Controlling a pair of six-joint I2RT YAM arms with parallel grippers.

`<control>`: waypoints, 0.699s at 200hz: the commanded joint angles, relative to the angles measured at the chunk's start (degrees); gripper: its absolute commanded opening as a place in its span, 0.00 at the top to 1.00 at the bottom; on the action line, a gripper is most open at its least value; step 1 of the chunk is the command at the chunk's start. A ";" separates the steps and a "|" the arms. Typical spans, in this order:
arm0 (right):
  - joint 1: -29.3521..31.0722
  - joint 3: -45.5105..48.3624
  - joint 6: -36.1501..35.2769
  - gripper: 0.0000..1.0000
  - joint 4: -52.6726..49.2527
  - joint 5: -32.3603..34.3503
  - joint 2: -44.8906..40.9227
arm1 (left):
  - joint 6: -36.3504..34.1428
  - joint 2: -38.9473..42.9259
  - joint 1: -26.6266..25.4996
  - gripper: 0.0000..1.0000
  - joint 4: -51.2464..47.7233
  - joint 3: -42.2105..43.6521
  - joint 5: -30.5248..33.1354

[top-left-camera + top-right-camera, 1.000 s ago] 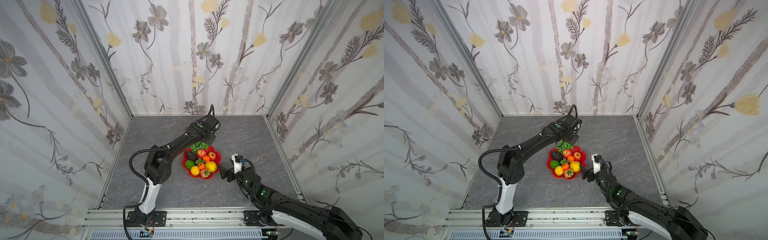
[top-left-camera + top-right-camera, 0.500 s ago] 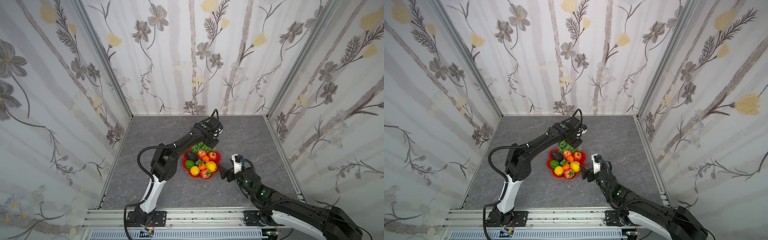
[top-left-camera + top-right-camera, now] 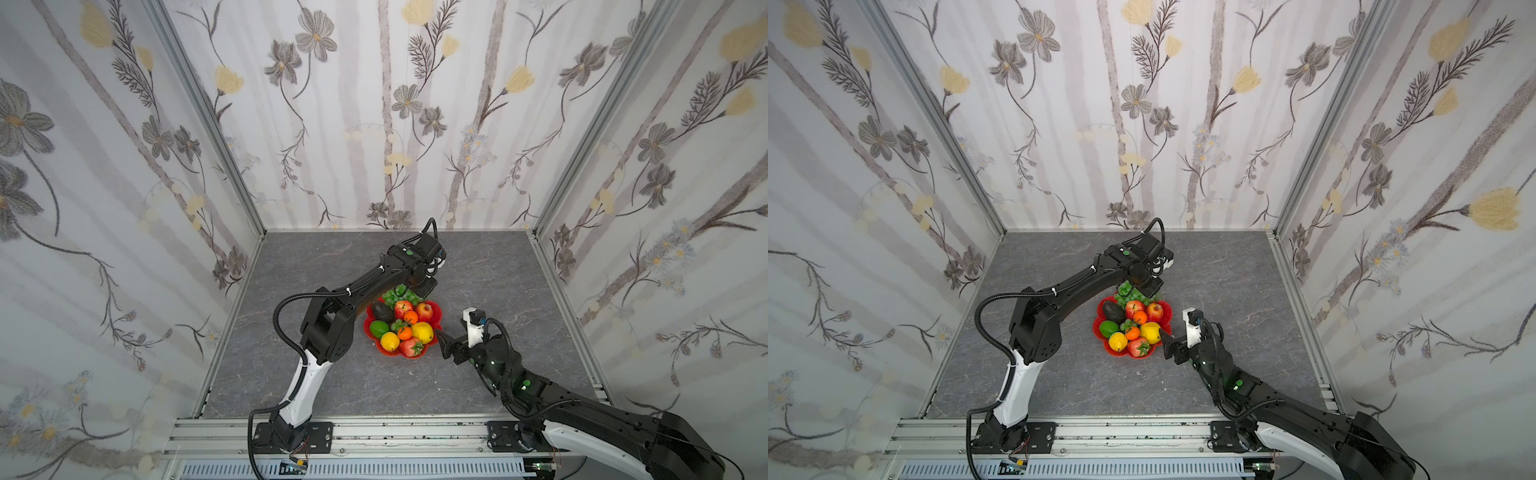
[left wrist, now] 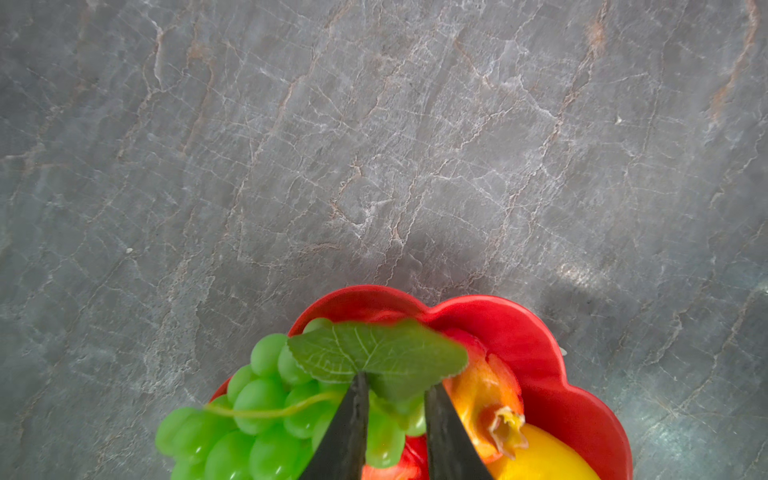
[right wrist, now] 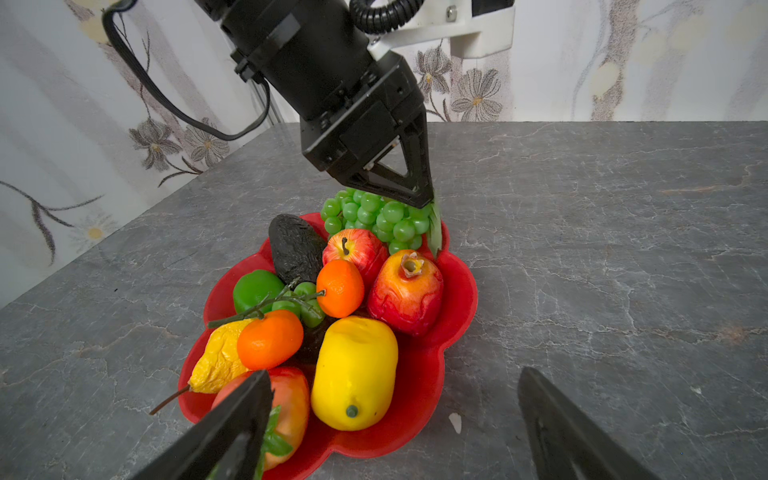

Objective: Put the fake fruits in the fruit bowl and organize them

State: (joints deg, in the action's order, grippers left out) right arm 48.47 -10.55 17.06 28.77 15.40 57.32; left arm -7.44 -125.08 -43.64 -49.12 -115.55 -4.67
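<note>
The red flower-shaped fruit bowl stands mid-table, filled with fake fruits. The green grape bunch lies on its far rim, leaf toward the wall. My left gripper points down onto that bunch, jaws a little apart, the leaf's base and grapes showing between them. Avocado, apple, lime, two tangerines, pear and lemon lie in the bowl. My right gripper hovers wide open at the near right rim, holding nothing.
The grey marbled tabletop surrounds the bowl. A small white scrap lies beside the near rim. Flowered walls close off the left, back and right; an aluminium rail runs along the front.
My left gripper's jaws have parted over the grape bunch, and the left arm's elbow has swung right. The right arm has stayed still.
</note>
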 commanded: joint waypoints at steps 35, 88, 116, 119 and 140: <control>-0.04 -0.20 0.64 0.07 -1.31 3.25 -3.00 | 2.70 6.71 0.13 0.56 3.88 3.29 2.14; -0.53 -5.26 -1.10 0.03 -13.24 10.14 -10.51 | 11.30 24.13 0.22 0.51 16.24 21.78 19.06; -4.04 -7.56 -1.24 0.02 -15.35 11.48 -11.70 | 15.04 38.05 1.10 0.36 27.34 39.71 26.88; -4.24 -7.87 -1.24 0.01 -15.56 11.61 -11.68 | 15.17 39.30 1.31 0.34 28.34 41.48 27.86; -5.75 -9.93 -1.83 0.00 -15.62 11.98 -10.77 | 14.61 50.20 3.31 0.07 39.34 55.05 33.68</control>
State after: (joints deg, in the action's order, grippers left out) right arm 44.05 -18.35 16.38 14.50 25.69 45.82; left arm 5.04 -82.96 -42.00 -25.36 -71.07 18.61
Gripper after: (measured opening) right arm 0.998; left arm 0.781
